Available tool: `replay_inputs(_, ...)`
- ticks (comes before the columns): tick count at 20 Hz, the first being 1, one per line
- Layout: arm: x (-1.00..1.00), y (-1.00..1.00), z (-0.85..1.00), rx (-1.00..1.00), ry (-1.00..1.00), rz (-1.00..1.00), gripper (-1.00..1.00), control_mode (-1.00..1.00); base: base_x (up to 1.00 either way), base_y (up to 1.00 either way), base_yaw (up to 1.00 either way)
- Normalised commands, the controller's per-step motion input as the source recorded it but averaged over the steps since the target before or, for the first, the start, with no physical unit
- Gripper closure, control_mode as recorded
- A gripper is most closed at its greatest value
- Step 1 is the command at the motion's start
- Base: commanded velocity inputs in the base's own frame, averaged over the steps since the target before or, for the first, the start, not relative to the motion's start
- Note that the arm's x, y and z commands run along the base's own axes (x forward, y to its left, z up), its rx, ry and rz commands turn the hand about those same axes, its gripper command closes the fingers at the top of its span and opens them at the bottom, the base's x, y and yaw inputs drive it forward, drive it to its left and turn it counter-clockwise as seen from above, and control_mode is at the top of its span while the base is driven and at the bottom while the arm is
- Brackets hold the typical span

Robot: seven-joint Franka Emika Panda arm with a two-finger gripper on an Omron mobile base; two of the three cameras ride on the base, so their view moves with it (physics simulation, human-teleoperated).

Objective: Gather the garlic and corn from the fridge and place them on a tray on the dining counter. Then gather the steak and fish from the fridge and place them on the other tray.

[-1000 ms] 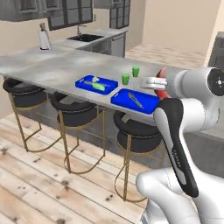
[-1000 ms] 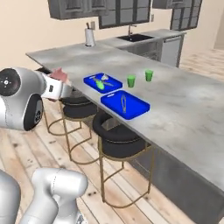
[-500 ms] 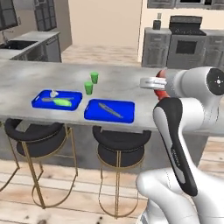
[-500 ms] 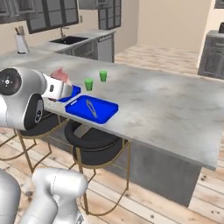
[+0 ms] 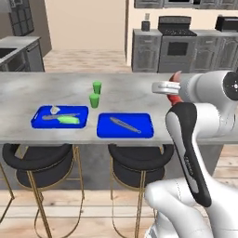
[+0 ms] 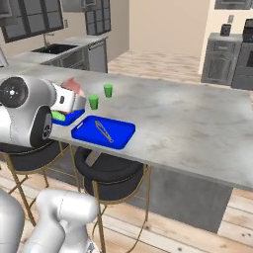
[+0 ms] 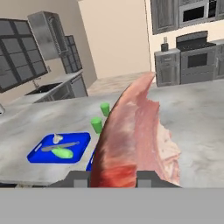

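Observation:
My gripper point(image 7: 113, 177) is shut on the steak point(image 7: 135, 135), a red and pink flat piece that stands up between the fingers. In the left base view the gripper point(image 5: 162, 86) hovers over the dining counter point(image 5: 130, 95), right of both blue trays, with the steak point(image 5: 176, 77) showing behind it. The left tray point(image 5: 39, 122) holds the garlic point(image 5: 55, 109), the corn point(image 5: 69, 120) and a thin grey strip. On the other tray point(image 5: 109, 131) lies the slim grey fish point(image 5: 124, 124). The fridge is out of view.
Two green cups point(image 5: 96, 87) point(image 5: 95, 100) stand behind the trays. Black gold-legged stools point(image 5: 35, 155) point(image 5: 139, 162) sit under the counter's near edge. A stove and grey cabinets point(image 5: 175, 44) line the far wall. Bare counter top point(image 6: 197, 123) stretches right of the trays.
The whole picture has swung as the base moved; the trays now sit square in front. The gripper has kept its hold on the steak.

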Motion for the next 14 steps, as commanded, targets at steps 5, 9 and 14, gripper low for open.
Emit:
replay_inputs(5,0.0,0.0,0.0,0.0,0.0,0.0,1.0,1.0,0.67,0.15,-0.09)
replay_inputs(9,0.0,0.0,0.0,0.0,0.0,0.0,1.0,1.0,0.27,0.01,-0.05)
replay_inputs(14,0.0,0.0,0.0,0.0,0.0,0.0,1.0,1.0,0.04,0.0,-0.01)
